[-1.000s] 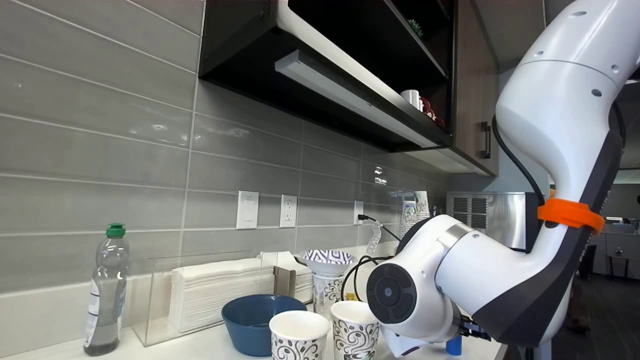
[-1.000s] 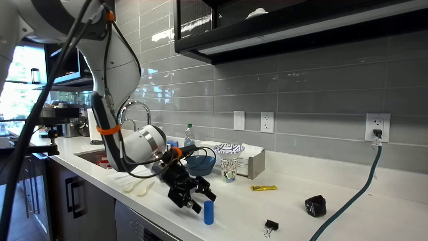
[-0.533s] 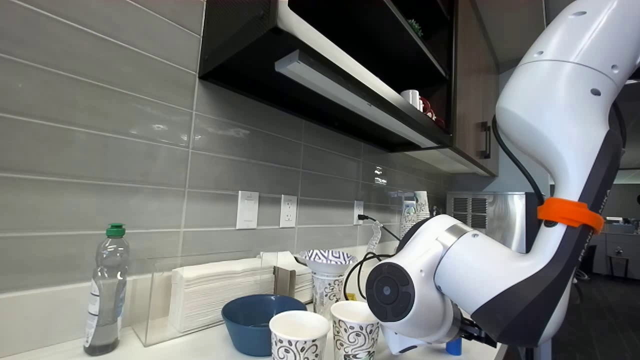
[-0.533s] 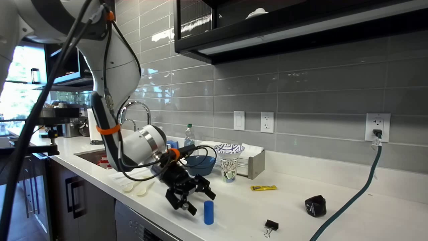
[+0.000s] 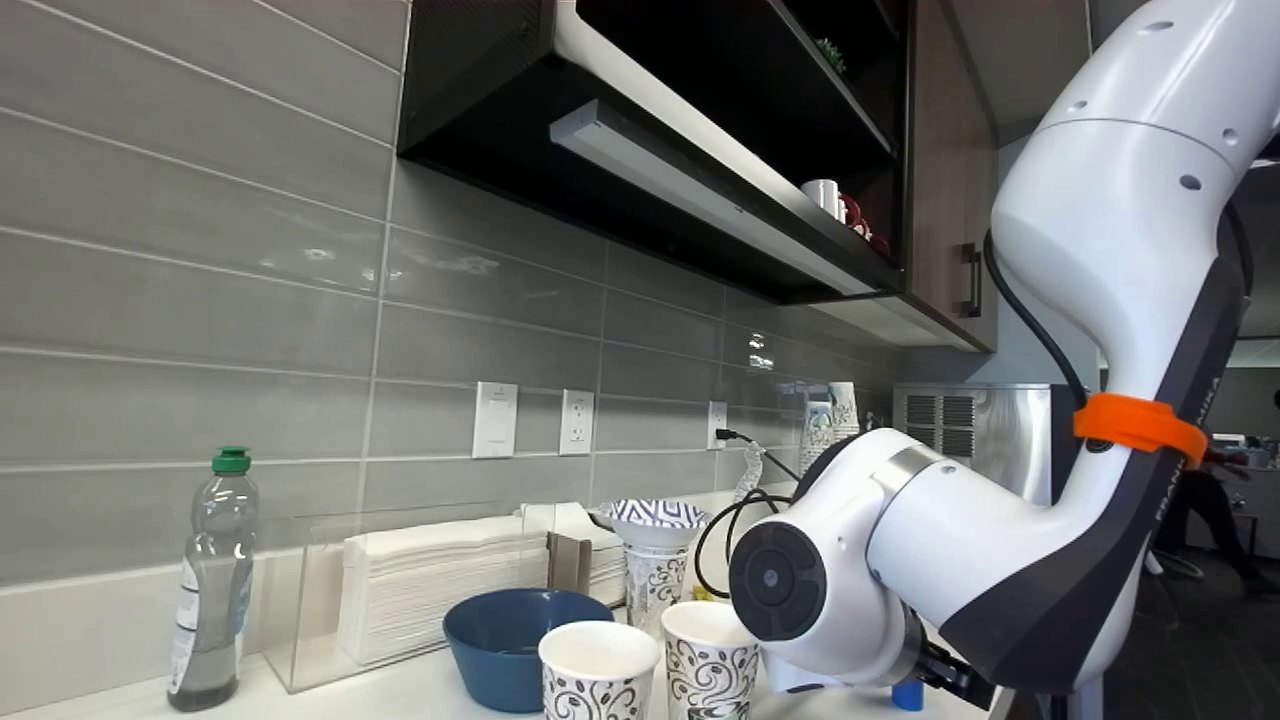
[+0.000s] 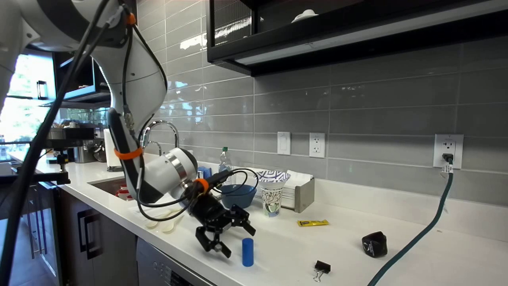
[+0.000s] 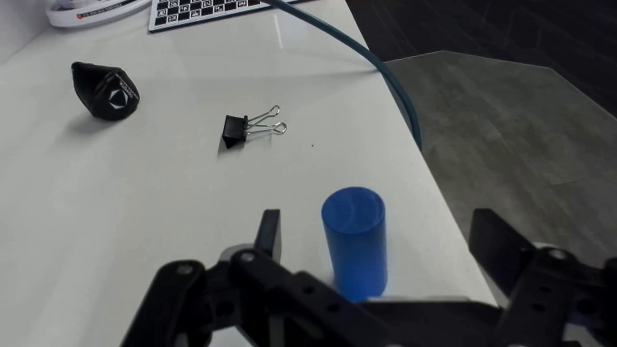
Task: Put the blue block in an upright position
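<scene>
The blue block (image 6: 247, 252) is a plain blue cylinder standing upright on the white counter, near its front edge. In the wrist view the block (image 7: 359, 250) shows its round top, with its lower end partly hidden by the gripper. In an exterior view only a small part of the block (image 5: 907, 694) shows beneath the arm. My gripper (image 6: 240, 241) is open and empty, tilted down close beside the block. In the wrist view the fingers of the gripper (image 7: 377, 224) stand wide apart on either side of the block, with gaps on both sides and no contact seen.
A binder clip (image 7: 235, 130), a black pouch (image 7: 106, 91) and a green cable (image 7: 347, 43) lie beyond the block. A yellow packet (image 6: 312, 223), paper cups (image 5: 600, 670) and a dark blue bowl (image 5: 500, 650) are farther back. The counter edge (image 7: 434, 185) runs close by.
The gripper's lower finger has moved down and left, away from the block, so the jaws stand wider. The arm has shifted slightly and its cable loop has moved. The block has not moved.
</scene>
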Controlling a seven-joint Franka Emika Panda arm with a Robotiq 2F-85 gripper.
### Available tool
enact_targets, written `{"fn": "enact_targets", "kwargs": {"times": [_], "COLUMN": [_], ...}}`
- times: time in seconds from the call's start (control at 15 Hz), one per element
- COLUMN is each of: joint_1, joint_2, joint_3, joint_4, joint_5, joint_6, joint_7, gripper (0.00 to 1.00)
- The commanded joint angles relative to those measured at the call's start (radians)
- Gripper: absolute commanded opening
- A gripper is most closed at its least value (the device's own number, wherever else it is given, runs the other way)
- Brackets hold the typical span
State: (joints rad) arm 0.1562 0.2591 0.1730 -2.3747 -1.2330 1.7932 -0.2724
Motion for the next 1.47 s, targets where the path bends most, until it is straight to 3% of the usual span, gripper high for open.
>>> {"fn": "enact_targets", "kwargs": {"times": [0.0,0.6,1.0,1.4], "joint_1": [0.006,-0.010,-0.048,-0.086], "joint_2": [0.015,-0.015,-0.150,-0.273], "joint_3": [0.002,0.004,-0.021,-0.069], "joint_4": [0.013,0.012,-0.019,-0.044], "joint_5": [-0.025,0.019,0.162,0.356], "joint_6": [-0.016,0.011,0.004,0.110], "joint_7": [0.104,0.127,0.141,0.118], "gripper": [1.00,1.00,1.00,1.00]}}
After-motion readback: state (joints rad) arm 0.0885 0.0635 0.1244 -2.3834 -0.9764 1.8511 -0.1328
